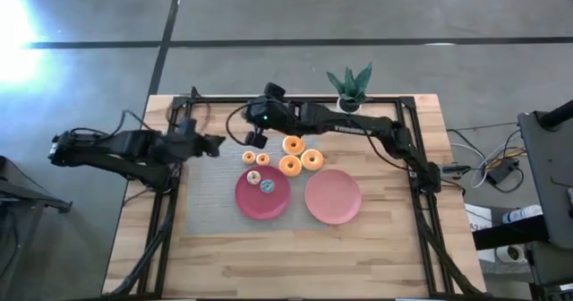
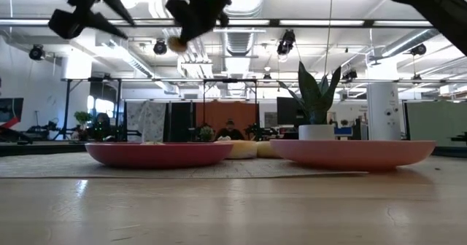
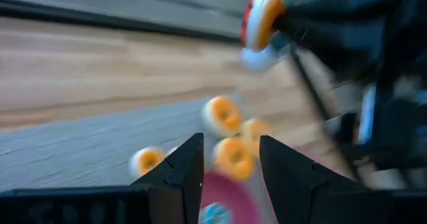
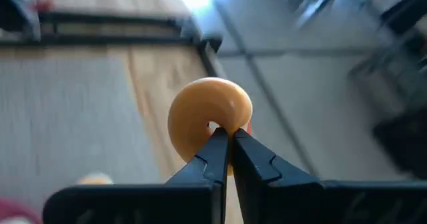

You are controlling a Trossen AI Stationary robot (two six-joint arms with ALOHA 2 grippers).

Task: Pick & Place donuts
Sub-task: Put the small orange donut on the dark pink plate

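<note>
We are pinching a red-iced donut [image 4: 209, 125] by its rim in our right gripper [image 4: 227, 144], fingers clamped tight, holding it in the air above the grey mat [image 1: 208, 180] behind the magenta plate [image 1: 251, 204]. Our left gripper [image 3: 230, 159] is hovering open nearby over the mat's left edge. Five orange rings [image 1: 301, 156] are clustering just behind both plates, two small donuts [image 1: 260, 179] sitting on the magenta plate, beside the smooth pink plate [image 1: 333, 197]. A potted plant [image 1: 348, 86] is standing on the wooden table [image 1: 295, 256].

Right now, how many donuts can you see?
8: one held aloft in the right tool, two on the magenta plate, five on the mat behind the plates. More may be hidden under the arm.
</note>
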